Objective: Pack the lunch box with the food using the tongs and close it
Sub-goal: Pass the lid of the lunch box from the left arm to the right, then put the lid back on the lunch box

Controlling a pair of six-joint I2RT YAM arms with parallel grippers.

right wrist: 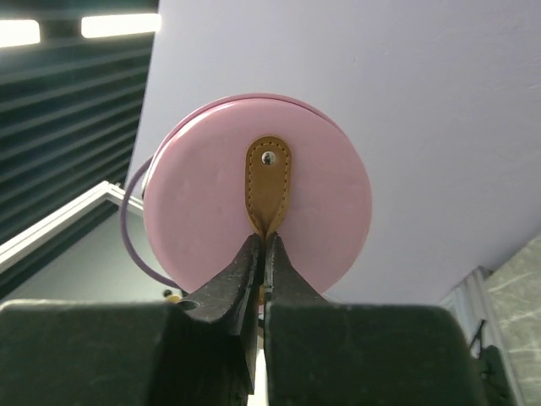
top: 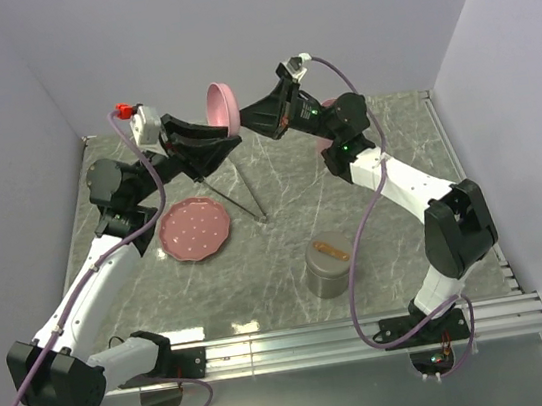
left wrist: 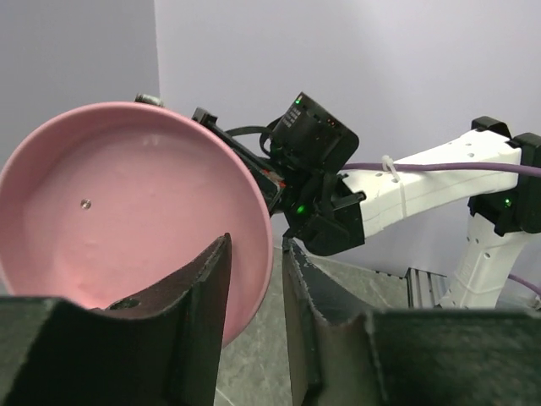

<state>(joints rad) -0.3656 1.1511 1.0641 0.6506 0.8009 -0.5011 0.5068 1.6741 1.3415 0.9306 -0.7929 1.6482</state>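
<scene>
While the right end effector (right wrist: 263, 245) pinches the tan leather tab (right wrist: 269, 182) of the round pink lid (right wrist: 203, 211) aloft, the left end effector (left wrist: 255, 254) stands parted astride its rim. The pink lunch box (top: 327, 278) sits below the right arm; closing remains.
</scene>
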